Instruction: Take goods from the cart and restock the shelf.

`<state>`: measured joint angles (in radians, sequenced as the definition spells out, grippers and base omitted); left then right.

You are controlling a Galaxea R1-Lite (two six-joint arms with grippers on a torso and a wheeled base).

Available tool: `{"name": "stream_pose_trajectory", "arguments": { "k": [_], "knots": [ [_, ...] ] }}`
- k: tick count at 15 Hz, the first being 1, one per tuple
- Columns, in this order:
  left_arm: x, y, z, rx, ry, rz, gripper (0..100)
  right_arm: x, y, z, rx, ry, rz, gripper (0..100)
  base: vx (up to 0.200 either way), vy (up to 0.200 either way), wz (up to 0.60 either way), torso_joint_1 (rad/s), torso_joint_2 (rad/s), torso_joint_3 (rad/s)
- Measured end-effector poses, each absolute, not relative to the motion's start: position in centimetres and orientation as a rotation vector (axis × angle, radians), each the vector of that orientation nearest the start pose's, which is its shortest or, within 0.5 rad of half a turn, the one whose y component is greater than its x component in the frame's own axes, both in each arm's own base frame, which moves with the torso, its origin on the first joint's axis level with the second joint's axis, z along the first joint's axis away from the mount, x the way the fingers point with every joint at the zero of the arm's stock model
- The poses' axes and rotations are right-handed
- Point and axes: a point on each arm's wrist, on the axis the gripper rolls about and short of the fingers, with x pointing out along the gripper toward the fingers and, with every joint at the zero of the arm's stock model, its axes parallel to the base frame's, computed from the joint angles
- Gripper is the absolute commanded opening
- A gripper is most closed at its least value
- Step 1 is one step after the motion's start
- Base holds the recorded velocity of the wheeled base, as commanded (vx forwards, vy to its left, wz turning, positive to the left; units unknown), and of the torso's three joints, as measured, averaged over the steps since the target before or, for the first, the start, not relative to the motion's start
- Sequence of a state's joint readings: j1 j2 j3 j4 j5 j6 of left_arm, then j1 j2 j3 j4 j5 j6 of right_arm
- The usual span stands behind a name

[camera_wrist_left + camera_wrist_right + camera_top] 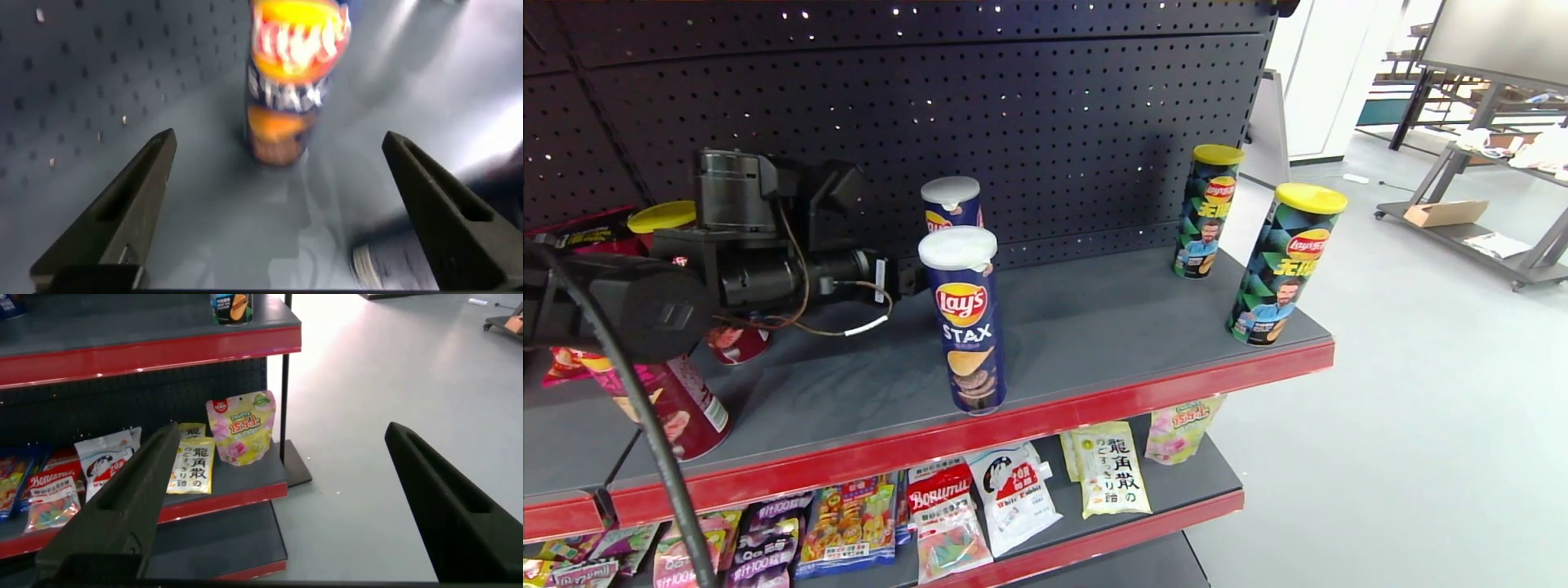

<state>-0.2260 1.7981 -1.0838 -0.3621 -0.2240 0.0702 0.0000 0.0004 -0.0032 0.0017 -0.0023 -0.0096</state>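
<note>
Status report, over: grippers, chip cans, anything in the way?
Left gripper open, empty, over the grey shelf. Right gripper open, empty. Tall blue chip can with white lid upright near shelf's red edge. Second blue can behind.

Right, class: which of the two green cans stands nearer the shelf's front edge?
The front can, at the right front corner of the shelf; the back can stands farther in, near the pegboard.

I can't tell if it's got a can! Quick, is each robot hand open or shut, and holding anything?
Left gripper: open, holding nothing.
Right gripper: open, holding nothing.
</note>
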Motion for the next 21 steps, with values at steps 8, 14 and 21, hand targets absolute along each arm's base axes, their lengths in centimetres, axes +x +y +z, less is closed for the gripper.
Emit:
{"name": "stream_pose_trajectory", "arguments": {
  "k": [8, 14, 21],
  "knots": [
    [24.8, -5.2, 18.9, 0.115, 0.392, -0.447, 100, -2.3, 0.0, 7.6, -0.010, -0.001, 0.000, 100, 0.000, 0.000, 0.00, 0.000, 0.00, 0.000],
    [13.2, -3.0, 18.3, 0.109, 0.328, -0.483, 100, -2.3, 0.0, 7.7, -0.040, 0.005, 0.009, 100, 0.000, 0.000, 0.00, 0.000, 0.00, 0.000],
    [0.1, -0.5, 16.7, 0.107, 0.254, -0.428, 100, -2.4, 0.0, 7.9, -0.043, -0.009, 0.019, 100, 0.000, 0.000, 0.00, 0.000, 0.00, 0.000]
  ]
}}
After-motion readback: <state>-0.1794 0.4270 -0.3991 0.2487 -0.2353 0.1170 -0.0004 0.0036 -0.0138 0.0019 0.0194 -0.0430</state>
